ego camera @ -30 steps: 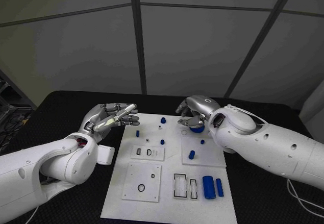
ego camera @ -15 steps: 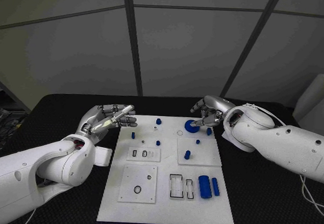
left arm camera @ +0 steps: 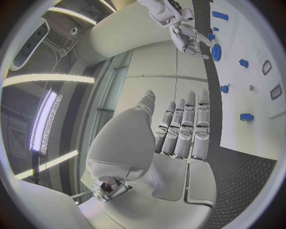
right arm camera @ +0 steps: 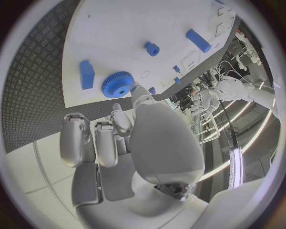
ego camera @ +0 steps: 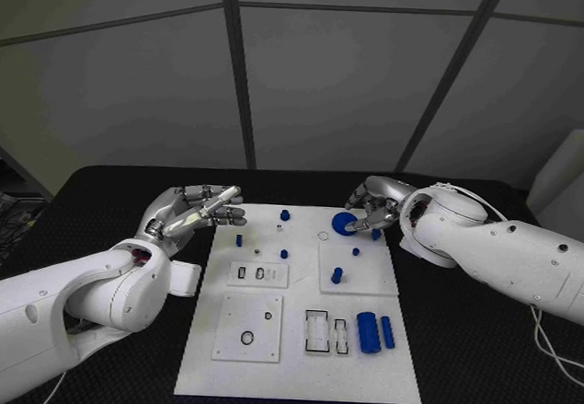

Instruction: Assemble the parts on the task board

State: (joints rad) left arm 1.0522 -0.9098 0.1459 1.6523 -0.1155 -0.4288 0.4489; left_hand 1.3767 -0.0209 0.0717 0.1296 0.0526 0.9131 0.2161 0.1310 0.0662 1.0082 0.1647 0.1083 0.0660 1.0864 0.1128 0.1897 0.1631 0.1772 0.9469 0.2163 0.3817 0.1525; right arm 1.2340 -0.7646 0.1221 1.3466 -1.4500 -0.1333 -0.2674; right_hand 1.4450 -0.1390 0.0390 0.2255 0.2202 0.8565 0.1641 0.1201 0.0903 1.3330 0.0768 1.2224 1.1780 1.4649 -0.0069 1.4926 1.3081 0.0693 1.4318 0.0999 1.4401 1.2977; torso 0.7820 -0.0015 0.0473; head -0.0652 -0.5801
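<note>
The white task board lies in the middle of the black table. A blue gear sits at its far edge; my right hand is just right of it, thumb and fingertips by its rim, not yet gripping it. The right wrist view shows the gear flat on the board at the tips of my right hand. My left hand hovers off the board's far left corner, fingers straight, holding nothing; the left wrist view shows that hand and the gear. Small blue pegs stand on the board.
Two blue cylinders lie side by side near the board's right edge. White inset plates with slots sit nearer me. A small white ring lies beside the gear. A cable runs over the table at the right.
My right hand has drawn back to the right from over the gear, which stays in about the same spot on the board. The left hand has not moved.
</note>
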